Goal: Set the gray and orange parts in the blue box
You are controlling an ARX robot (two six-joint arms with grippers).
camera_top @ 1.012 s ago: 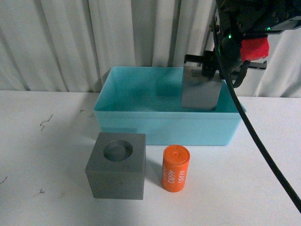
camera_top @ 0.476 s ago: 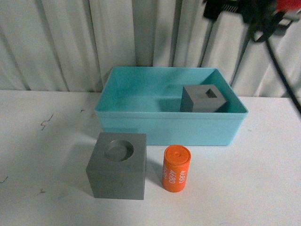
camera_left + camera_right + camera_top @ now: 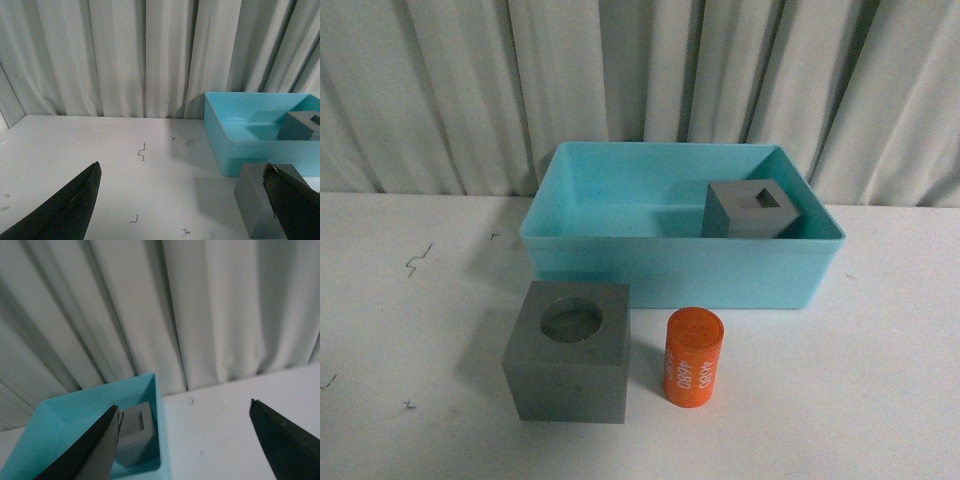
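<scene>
- Cube with the square recess [image 3: 752, 208] sits inside the blue box [image 3: 680, 272], tucked toward the box's 2 o'clock corner.
- Gray cube with the round recess [image 3: 570, 365] is out on the white table [image 3: 410, 330], roughly 7 o'clock from the box and apart from it.
- Orange cylinder [image 3: 692, 357] stands upright just beside that cube, at its 3 o'clock, with its white lettering facing the camera.
- Left gripper [image 3: 182, 165] is spread wide, and so is the right gripper [image 3: 184, 404].

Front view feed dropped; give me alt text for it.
A blue box on a white table holds one gray cube with a square hole, at its right end. In front, outside it, stand a gray cube with a round hole and an orange cylinder. No arm shows.
</scene>
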